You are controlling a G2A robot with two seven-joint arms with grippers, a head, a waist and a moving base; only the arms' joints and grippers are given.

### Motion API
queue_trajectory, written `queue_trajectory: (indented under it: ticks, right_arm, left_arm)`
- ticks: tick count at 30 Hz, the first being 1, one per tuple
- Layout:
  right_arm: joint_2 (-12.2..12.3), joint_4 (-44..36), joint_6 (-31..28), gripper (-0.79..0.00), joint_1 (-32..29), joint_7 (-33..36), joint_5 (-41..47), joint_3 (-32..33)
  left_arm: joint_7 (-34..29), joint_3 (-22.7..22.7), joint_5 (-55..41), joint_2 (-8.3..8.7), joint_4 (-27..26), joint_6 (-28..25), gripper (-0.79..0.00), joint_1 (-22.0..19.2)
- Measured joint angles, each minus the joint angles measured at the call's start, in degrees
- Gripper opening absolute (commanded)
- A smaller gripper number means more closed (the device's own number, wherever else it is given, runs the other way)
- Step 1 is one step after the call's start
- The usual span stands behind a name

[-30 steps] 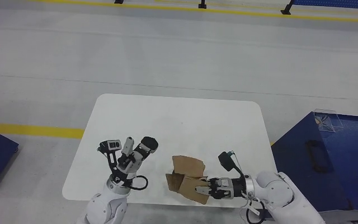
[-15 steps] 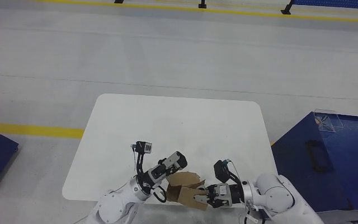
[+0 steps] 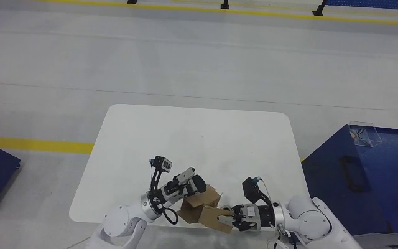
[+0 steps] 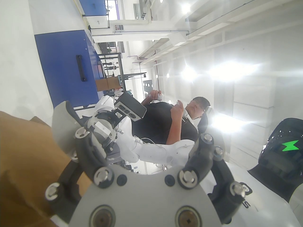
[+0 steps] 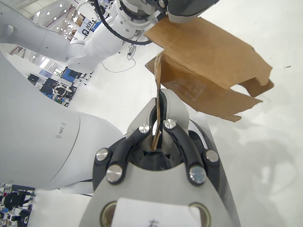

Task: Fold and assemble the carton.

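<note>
Right claw (image 5: 160, 96) pinches the carton (image 5: 208, 55) by a flap; hold firm. Left claw (image 3: 193, 185), spread wide at carton's 11 o'clock, should press the panel squarely.

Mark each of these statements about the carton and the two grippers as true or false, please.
1. The right gripper pinches a flap of the carton. True.
2. The left gripper is shut on the carton. False: its fingers are spread wide open, with one finger beside the cardboard.
3. The carton is at the far edge of the table. False: it is at the near edge, between the two grippers.
4. The carton is not a closed box; its flaps stand open. True.
</note>
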Motion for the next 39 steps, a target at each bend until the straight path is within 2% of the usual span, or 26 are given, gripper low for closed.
queue_trajectory:
  ticks: [8, 11, 15, 19, 21, 25, 28, 33, 39]
  right_arm:
    - [0.00, 0.00, 0.00, -0.785, 0.00, 0.00, -0.02, 0.00]
    - [-0.06, 0.19, 1.72, -0.785, -0.35, -1.13, 0.29, -0.43]
    - [0.13, 1.70, 3.39, -0.785, 0.72, 0.60, 6.32, -0.76]
    - [0.50, 3.28, 3.88, -0.785, 2.08, 2.79, 10.90, 0.25]
    - [0.69, 4.10, 3.89, -0.785, 2.55, 3.84, 13.23, 0.83]
    - [1.15, 5.67, 3.97, -0.785, 3.59, 7.08, 17.10, 2.00]
    - [1.44, 5.99, 4.70, -0.785, 4.20, 9.24, 18.60, 2.55]
    - [1.85, 5.17, 6.36, -0.785, 4.98, 12.18, 20.10, 3.12]
    - [2.26, 2.11, 7.74, -0.785, 5.36, 13.63, 17.76, 2.32]
  left_arm:
    - [-0.05, 0.01, 0.02, 0.00, 0.02, 0.04, 0.000, -0.01]
    - [1.37, -0.89, 1.93, 0.19, -1.06, -0.38, 0.000, 0.10]
    - [8.63, -5.15, 16.58, 1.10, -7.99, -1.06, 0.000, 3.20]
    - [16.66, -9.48, 35.70, 1.99, -18.12, 2.93, 0.000, 9.78]
    - [18.44, -10.00, 41.92, 2.23, -21.37, 5.44, 0.000, 12.70]
    - [17.98, -9.28, 57.26, 2.78, -24.25, 10.79, 0.000, 16.08]
    - [18.12, -6.85, 63.29, 2.74, -23.45, 12.31, 0.000, 16.17]
    - [12.26, -4.74, 66.29, 2.91, -20.90, 12.64, 0.000, 13.17]
    - [2.58, -2.22, 68.76, 3.19, -18.80, 10.71, 0.000, 8.04]
